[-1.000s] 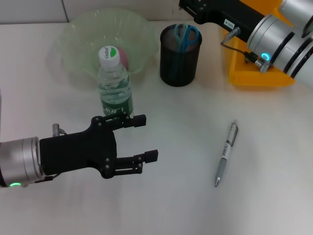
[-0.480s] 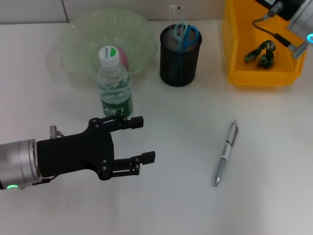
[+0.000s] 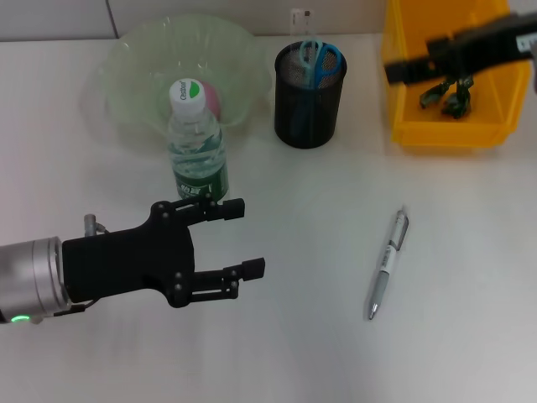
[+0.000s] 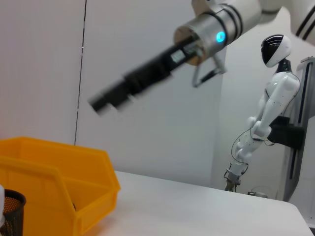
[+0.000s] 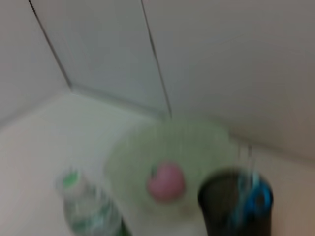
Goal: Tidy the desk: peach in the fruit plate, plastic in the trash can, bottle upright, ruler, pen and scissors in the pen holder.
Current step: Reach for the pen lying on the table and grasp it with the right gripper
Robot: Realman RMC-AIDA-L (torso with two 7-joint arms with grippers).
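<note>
A silver pen (image 3: 388,262) lies on the white desk at the right of centre. The water bottle (image 3: 198,143) stands upright in front of the green fruit plate (image 3: 134,75), which holds the peach (image 3: 215,102). The black mesh pen holder (image 3: 310,92) holds blue scissors (image 3: 320,59) and a clear ruler (image 3: 299,17). Green plastic (image 3: 453,92) lies in the yellow bin (image 3: 445,130). My left gripper (image 3: 249,236) is open and empty, low over the desk just in front of the bottle. My right gripper (image 3: 403,69) is blurred, over the bin; it also shows in the left wrist view (image 4: 106,101).
The right wrist view shows the bottle (image 5: 86,211), peach (image 5: 166,181) and pen holder (image 5: 236,206) from above. In the left wrist view the yellow bin (image 4: 59,187) stands on the desk and a white humanoid robot (image 4: 270,113) stands behind the desk's far edge.
My right arm swung from above the pen holder out to the right, and now reaches back left across the yellow bin. My left gripper has barely moved.
</note>
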